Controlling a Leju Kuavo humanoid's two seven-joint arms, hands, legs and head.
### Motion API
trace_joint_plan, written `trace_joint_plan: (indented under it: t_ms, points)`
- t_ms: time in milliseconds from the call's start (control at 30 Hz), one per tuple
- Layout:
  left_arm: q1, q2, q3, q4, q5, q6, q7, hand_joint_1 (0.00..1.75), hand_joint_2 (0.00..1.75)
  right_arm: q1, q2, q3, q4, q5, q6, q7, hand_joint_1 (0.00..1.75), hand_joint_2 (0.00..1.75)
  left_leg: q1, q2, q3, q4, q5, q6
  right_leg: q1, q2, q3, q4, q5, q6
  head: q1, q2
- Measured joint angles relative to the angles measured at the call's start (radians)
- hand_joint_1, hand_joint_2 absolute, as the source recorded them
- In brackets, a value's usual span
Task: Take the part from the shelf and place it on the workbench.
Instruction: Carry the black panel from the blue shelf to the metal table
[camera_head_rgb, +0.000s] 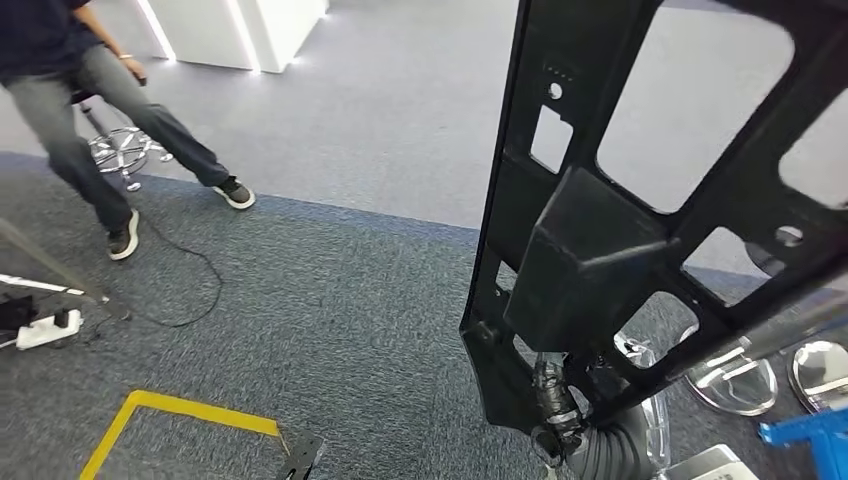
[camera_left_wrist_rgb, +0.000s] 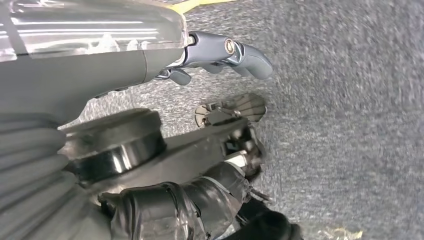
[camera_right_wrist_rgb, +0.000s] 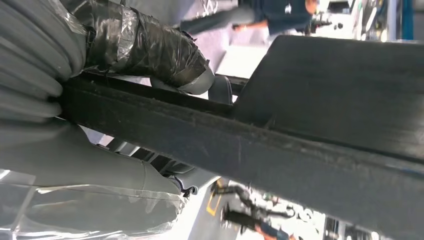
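The part (camera_head_rgb: 640, 200) is a large black plastic frame with open windows and a boxy bulge. It stands upright and fills the right side of the head view. My right hand (camera_head_rgb: 558, 405) grips its lower end from below. In the right wrist view, taped fingers (camera_right_wrist_rgb: 150, 45) wrap over one bar of the part (camera_right_wrist_rgb: 300, 145), and the grey thumb lies on the bar's other side. My left hand (camera_left_wrist_rgb: 165, 60) hangs over grey carpet. Its thumb (camera_left_wrist_rgb: 230, 50) and taped fingers (camera_left_wrist_rgb: 210, 195) are apart, with nothing between them.
A person (camera_head_rgb: 80, 90) sits at the far left on a stool. A cable (camera_head_rgb: 190, 270) runs across the carpet to a power strip (camera_head_rgb: 40, 328). Yellow floor tape (camera_head_rgb: 170, 408) marks the near left. A blue object (camera_head_rgb: 810, 432) sits at the lower right.
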Motion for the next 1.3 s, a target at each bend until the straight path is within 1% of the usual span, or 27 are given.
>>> trace_joint_plan:
  t_ms: [33,100,167,233,267,300,367,433,467,500,533,600,667,733,767,800,867,900,933,967,1000,1067,1133,1200,1233,1267,1300]
  points:
    - [0.001,0.000,0.000,0.000,0.000,0.000,0.001,0.00,1.75,0.001,0.000,0.000,0.000,-0.001,0.000,0.000,1.75,1.75,0.002,-0.016,0.001,0.005,-0.004,-0.003,-0.002,0.008,0.016,-0.054,0.043,0.001,0.000,0.000]
    - [0.000,0.000,-0.002,0.000,0.000,0.000,0.002,0.00,1.75,0.001,0.000,0.000,0.000,-0.003,0.002,-0.002,1.75,1.75,0.003,-0.045,-0.006,0.022,-0.014,-0.013,-0.010,0.060,0.058,-0.171,0.097,0.002,0.001,0.000]
    - [-0.002,0.000,-0.004,0.000,-0.001,0.001,0.003,0.00,1.75,0.003,0.001,0.000,-0.002,-0.006,0.005,-0.008,1.75,1.75,0.005,-0.071,-0.020,0.032,-0.019,-0.027,-0.012,0.094,0.075,-0.215,0.102,-0.002,0.002,0.000]
    - [0.002,0.001,-0.007,0.000,0.000,0.002,0.003,0.00,1.75,0.003,0.001,0.000,-0.003,-0.011,0.006,-0.014,1.75,1.75,0.008,-0.087,-0.029,0.031,-0.016,-0.039,-0.012,0.072,0.080,-0.221,0.103,-0.014,0.003,0.000]
    - [0.005,0.002,-0.009,0.000,0.000,0.002,0.003,0.00,1.75,0.002,0.002,0.000,-0.003,-0.015,0.006,-0.016,1.75,1.75,0.006,-0.070,-0.033,0.038,-0.021,-0.044,-0.013,0.059,0.085,-0.225,0.103,-0.022,0.001,0.000]
    - [0.006,0.002,-0.010,0.000,0.000,0.003,0.003,0.00,1.75,0.002,0.004,0.000,-0.004,-0.020,0.006,-0.018,1.75,1.75,0.005,-0.040,-0.044,0.063,-0.035,-0.050,-0.016,0.044,0.091,-0.230,0.104,-0.029,-0.004,0.000]
    - [0.003,0.002,-0.013,0.000,-0.001,0.003,0.004,0.00,1.75,0.003,0.006,0.000,-0.006,-0.027,0.008,-0.024,1.75,1.75,0.005,0.031,-0.094,0.165,-0.085,-0.059,-0.014,0.013,0.101,-0.236,0.101,-0.036,-0.013,0.000]
    - [0.000,0.001,-0.014,0.000,-0.001,0.003,0.004,0.00,1.75,0.004,0.006,0.000,-0.007,-0.033,0.012,-0.029,1.75,1.75,0.010,0.052,-0.153,0.272,-0.123,-0.066,-0.011,-0.020,0.107,-0.236,0.095,-0.038,-0.015,0.000]
    - [0.001,0.001,-0.014,0.000,-0.001,0.003,0.005,0.00,1.75,0.004,0.006,0.000,-0.007,-0.035,0.014,-0.030,1.75,1.75,0.012,0.055,-0.163,0.287,-0.118,-0.067,-0.011,-0.034,0.110,-0.236,0.091,-0.038,-0.016,0.000]
    - [0.002,0.001,-0.014,0.000,-0.001,0.003,0.006,0.00,1.75,0.004,0.006,0.000,-0.007,-0.037,0.016,-0.031,1.75,1.75,0.013,0.059,-0.155,0.267,-0.097,-0.067,-0.011,-0.048,0.114,-0.236,0.087,-0.037,-0.016,0.000]
    - [0.003,0.001,-0.014,0.000,-0.001,0.003,0.007,0.00,1.75,0.004,0.006,0.000,-0.008,-0.039,0.017,-0.032,1.75,1.75,0.013,0.069,-0.125,0.208,-0.061,-0.065,-0.011,-0.060,0.121,-0.236,0.083,-0.035,-0.016,0.000]
    - [0.002,0.001,-0.014,0.000,-0.001,0.003,0.008,0.00,1.75,0.004,0.007,0.000,-0.008,-0.044,0.018,-0.033,1.75,1.75,0.005,0.108,-0.057,0.079,-0.010,-0.053,-0.008,-0.083,0.135,-0.238,0.072,-0.028,-0.015,0.000]
    - [0.000,0.002,-0.014,0.000,-0.001,0.003,0.008,0.00,1.75,0.004,0.008,0.000,-0.008,-0.050,0.018,-0.034,1.75,1.75,-0.005,0.125,-0.030,0.026,-0.004,-0.040,-0.003,-0.101,0.145,-0.244,0.066,-0.016,-0.015,0.000]
    - [0.002,0.003,-0.015,0.000,0.000,0.003,0.009,0.00,1.75,0.003,0.008,-0.001,-0.009,-0.053,0.018,-0.035,1.75,1.75,-0.004,0.102,-0.026,0.018,-0.003,-0.029,0.000,-0.116,0.157,-0.256,0.063,-0.003,-0.015,0.000]
    - [0.004,0.004,-0.015,0.000,0.000,0.003,0.009,0.00,1.75,0.003,0.008,-0.001,-0.009,-0.055,0.018,-0.035,1.75,1.75,-0.001,0.090,-0.019,0.009,-0.001,-0.024,-0.001,-0.109,0.163,-0.256,0.058,0.002,-0.012,0.000]
    - [0.005,0.005,-0.015,0.000,0.000,0.004,0.009,0.00,1.75,0.002,0.008,-0.001,-0.009,-0.056,0.018,-0.036,1.75,1.75,0.002,0.080,-0.011,0.000,0.001,-0.018,-0.002,-0.089,0.159,-0.237,0.044,0.006,-0.009,0.000]
    - [0.002,0.005,-0.015,0.000,0.000,0.004,0.010,0.00,1.75,0.003,0.008,-0.002,-0.009,-0.058,0.018,-0.038,1.75,1.75,0.006,0.058,0.001,-0.011,0.002,-0.008,-0.002,-0.032,0.112,-0.137,-0.007,0.007,0.000,0.000]
    - [0.000,0.004,-0.015,0.000,0.000,0.004,0.010,0.00,1.75,0.004,0.008,-0.002,-0.009,-0.059,0.018,-0.040,1.75,1.75,0.005,0.046,0.002,-0.012,0.000,-0.004,-0.001,-0.013,0.072,-0.065,-0.036,0.007,0.002,0.000]
    - [-0.001,0.003,-0.015,0.000,0.000,0.004,0.011,0.00,1.75,0.006,0.008,-0.002,-0.008,-0.060,0.018,-0.041,1.75,1.75,0.005,0.033,0.003,-0.011,-0.001,-0.002,0.001,-0.006,0.033,-0.003,-0.054,0.006,0.002,0.000]
    - [-0.001,0.003,-0.015,0.000,0.000,0.004,0.011,0.00,1.75,0.008,0.008,-0.002,-0.008,-0.061,0.019,-0.042,1.75,1.75,0.004,0.019,0.003,-0.009,-0.003,-0.001,0.001,-0.002,0.007,0.027,-0.051,0.006,0.002,0.000]
    - [0.000,0.002,-0.015,0.000,0.000,0.004,0.012,0.00,1.75,0.009,0.008,-0.002,-0.008,-0.062,0.019,-0.042,1.75,1.75,0.004,0.003,0.005,-0.007,-0.005,-0.001,0.001,0.000,-0.003,0.023,-0.028,0.005,0.002,0.000]
    - [0.001,0.003,-0.015,0.000,0.000,0.004,0.012,0.00,1.75,0.009,0.008,-0.003,-0.008,-0.064,0.021,-0.043,1.75,1.75,0.005,-0.029,0.007,0.002,-0.011,-0.005,-0.002,0.017,0.032,-0.094,0.061,0.002,0.003,0.000]
    - [0.000,0.003,-0.016,0.000,0.000,0.004,0.012,0.00,1.75,0.010,0.008,-0.003,-0.008,-0.067,0.022,-0.043,1.75,1.75,0.004,-0.056,0.001,0.014,-0.019,-0.015,-0.007,0.066,0.075,-0.208,0.109,-0.002,0.003,0.000]
    - [-0.002,0.003,-0.016,0.000,0.000,0.005,0.012,0.00,1.75,0.011,0.008,-0.003,-0.008,-0.068,0.022,-0.043,1.75,1.75,0.006,-0.078,-0.008,0.018,-0.020,-0.026,-0.006,0.090,0.088,-0.235,0.106,-0.008,0.003,0.000]
    - [-0.001,0.004,-0.016,0.000,0.000,0.005,0.012,0.00,1.75,0.011,0.008,-0.003,-0.008,-0.068,0.023,-0.044,1.75,1.75,0.009,-0.090,-0.012,0.016,-0.019,-0.032,-0.006,0.078,0.091,-0.237,0.107,-0.014,0.003,0.000]
    - [0.001,0.005,-0.016,0.000,0.001,0.005,0.012,0.00,1.75,0.010,0.008,-0.003,-0.008,-0.068,0.023,-0.044,1.75,1.75,0.010,-0.086,-0.014,0.020,-0.020,-0.038,-0.007,0.066,0.096,-0.241,0.108,-0.021,0.003,0.000]
    - [0.003,0.006,-0.017,0.000,0.001,0.005,0.011,0.00,1.75,0.010,0.009,-0.003,-0.008,-0.068,0.023,-0.044,1.75,1.75,0.008,-0.066,-0.020,0.032,-0.027,-0.043,-0.008,0.053,0.102,-0.246,0.108,-0.028,-0.002,0.000]
